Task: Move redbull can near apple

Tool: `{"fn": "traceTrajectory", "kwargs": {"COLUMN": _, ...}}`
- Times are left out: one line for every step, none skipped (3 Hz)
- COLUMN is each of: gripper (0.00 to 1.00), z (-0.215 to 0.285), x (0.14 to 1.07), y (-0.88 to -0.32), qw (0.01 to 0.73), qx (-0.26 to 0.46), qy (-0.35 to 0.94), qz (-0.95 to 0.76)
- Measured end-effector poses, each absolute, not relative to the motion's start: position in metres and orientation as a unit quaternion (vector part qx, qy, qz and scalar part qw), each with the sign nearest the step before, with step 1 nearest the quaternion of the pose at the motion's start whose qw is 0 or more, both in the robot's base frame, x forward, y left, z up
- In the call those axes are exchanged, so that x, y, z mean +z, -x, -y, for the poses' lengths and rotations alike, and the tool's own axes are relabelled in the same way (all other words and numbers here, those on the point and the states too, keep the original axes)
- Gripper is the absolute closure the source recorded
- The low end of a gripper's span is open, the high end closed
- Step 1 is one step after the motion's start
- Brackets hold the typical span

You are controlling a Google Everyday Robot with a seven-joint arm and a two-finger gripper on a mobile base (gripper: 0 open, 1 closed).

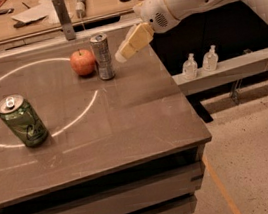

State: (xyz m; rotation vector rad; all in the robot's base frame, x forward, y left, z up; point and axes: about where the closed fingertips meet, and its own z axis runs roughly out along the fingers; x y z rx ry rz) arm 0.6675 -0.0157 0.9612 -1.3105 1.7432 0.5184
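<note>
The redbull can [102, 57] stands upright on the dark table [132, 124], close to the right side of the red-orange apple [83, 62], nearly touching it. My gripper [124, 54] hangs just to the right of the can, a short gap away from it, at about the height of the can's upper half. It is open and holds nothing. The white arm reaches in from the upper right.
A wider green can [23, 121] stands at the table's left, on a white ring marked on the top. Two small clear bottles [200, 63] sit on a ledge to the right. A metal post [63, 18] and a cluttered desk stand behind.
</note>
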Motion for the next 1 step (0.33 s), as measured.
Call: {"fn": "traceTrajectory", "kwargs": {"gripper": 0.00, "z": 0.0156, "x": 0.9612, "y": -0.6675, "qw": 0.435, "qx": 0.208, "qy": 0.526, "qz": -0.700}}
